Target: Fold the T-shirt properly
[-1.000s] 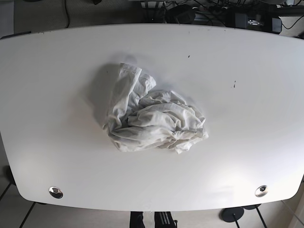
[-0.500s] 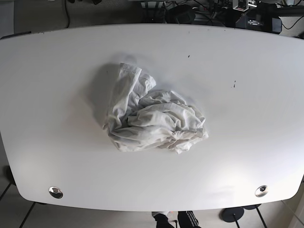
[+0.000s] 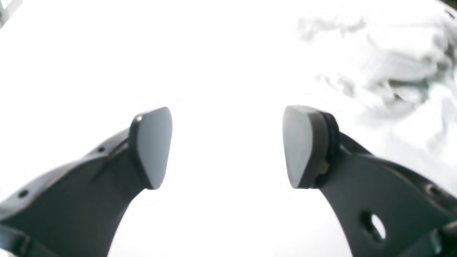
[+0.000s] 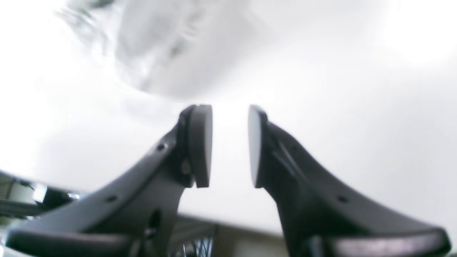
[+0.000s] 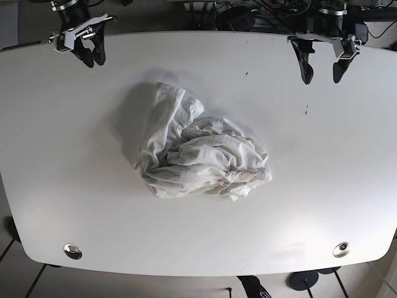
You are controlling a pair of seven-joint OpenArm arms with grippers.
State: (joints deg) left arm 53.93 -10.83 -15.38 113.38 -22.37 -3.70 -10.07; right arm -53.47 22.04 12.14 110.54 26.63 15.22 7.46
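A white T-shirt (image 5: 198, 149) lies crumpled in a heap at the middle of the white table (image 5: 74, 186). My left gripper (image 5: 322, 78) hangs above the far right part of the table, its jaws wide apart and empty. In the left wrist view the left gripper (image 3: 226, 146) sees the T-shirt (image 3: 389, 67) blurred at the upper right. My right gripper (image 5: 93, 60) hovers at the far left edge, slightly open and empty. In the right wrist view the right gripper (image 4: 230, 146) has the T-shirt (image 4: 157, 46) ahead at the upper left.
Cables and dark equipment (image 5: 260, 15) lie behind the table's far edge. Two round metal fittings (image 5: 72, 251) (image 5: 340, 249) sit near the front corners. Small dark specks (image 5: 306, 110) mark the table right of the shirt.
Both grippers have come into the base view at the far edge of the table, one at each side. The T-shirt has not moved.
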